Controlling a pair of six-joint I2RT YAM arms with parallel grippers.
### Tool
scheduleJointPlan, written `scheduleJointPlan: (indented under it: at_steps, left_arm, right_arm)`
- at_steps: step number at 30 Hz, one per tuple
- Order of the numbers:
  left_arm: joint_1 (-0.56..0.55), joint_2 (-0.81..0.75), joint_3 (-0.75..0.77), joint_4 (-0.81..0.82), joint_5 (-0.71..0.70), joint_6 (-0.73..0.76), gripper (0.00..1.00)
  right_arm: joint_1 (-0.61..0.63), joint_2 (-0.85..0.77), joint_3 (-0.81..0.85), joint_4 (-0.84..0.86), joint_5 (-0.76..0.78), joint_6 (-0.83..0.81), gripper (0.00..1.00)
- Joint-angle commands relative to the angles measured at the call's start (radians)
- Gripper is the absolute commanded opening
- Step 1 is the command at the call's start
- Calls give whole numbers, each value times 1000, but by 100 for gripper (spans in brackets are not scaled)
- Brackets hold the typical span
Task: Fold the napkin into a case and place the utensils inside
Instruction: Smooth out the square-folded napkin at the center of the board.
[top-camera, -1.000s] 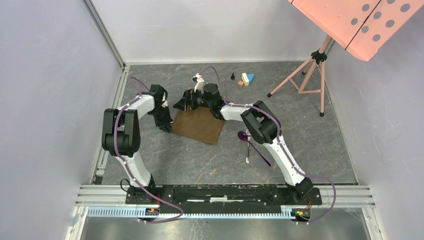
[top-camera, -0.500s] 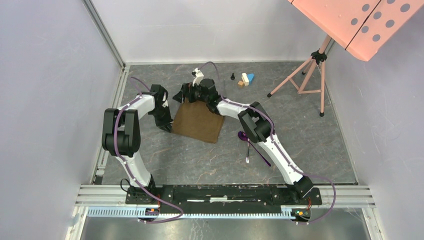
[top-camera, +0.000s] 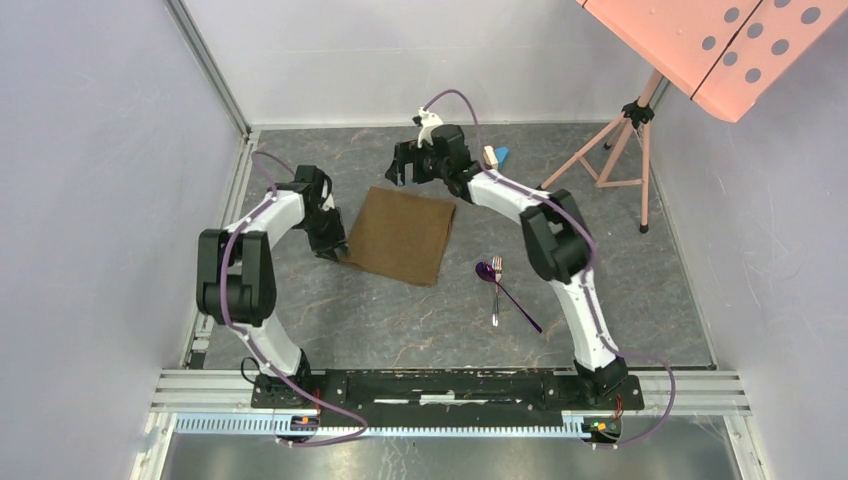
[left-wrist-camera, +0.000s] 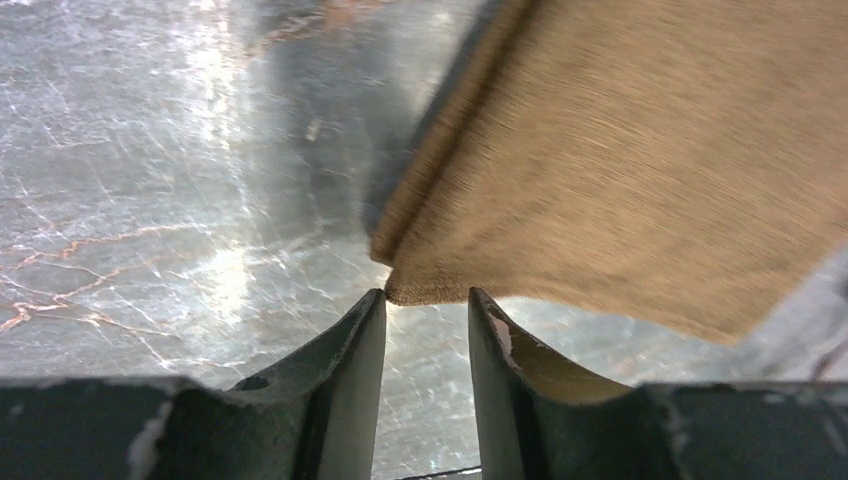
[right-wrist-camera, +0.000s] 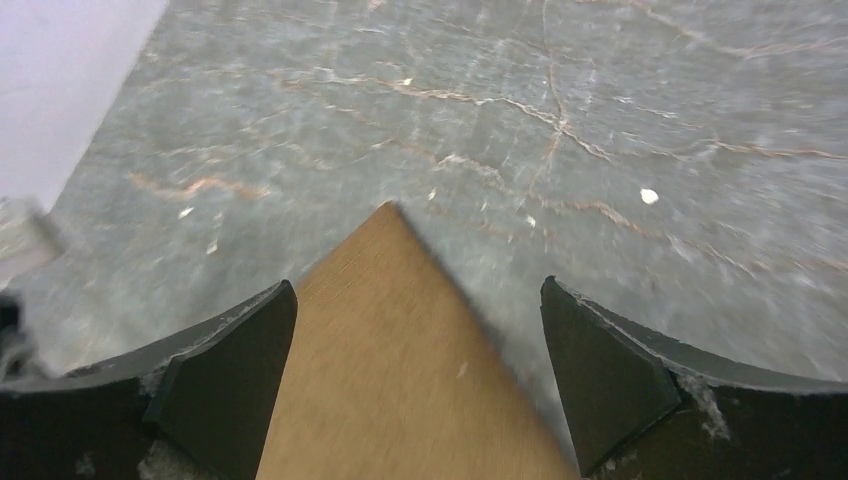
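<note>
Your napkin (top-camera: 400, 235) lies flat at centre frame, its left edge doubled over, with bare table (top-camera: 400, 325) open below it and to its lower left. The left jaws stand narrowly apart at its lower-left corner, with the cloth tip right at their mouth and not pinched. The right jaws gape wide over its upper-left corner, clear of the cloth. Right of the napkin, well apart from both jaws, the spoon (top-camera: 486, 271) and fork (top-camera: 495, 295) lie crossed. Toy blocks (top-camera: 494, 156) sit just right of the right wrist

Both arms: white links (top-camera: 270, 213), black joints (top-camera: 222, 278), purple cables (top-camera: 455, 92).
</note>
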Motion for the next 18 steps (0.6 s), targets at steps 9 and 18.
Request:
scheduleJointPlan:
  at_steps: [9, 18]
  left_arm:
    - [-16, -36, 117, 106, 358, -140, 40]
    - [-1, 115, 48, 126, 314, -94, 39]
  right_arm:
    - [-18, -450, -608, 326, -318, 163, 97]
    - [-92, -364, -679, 389, -386, 174, 87]
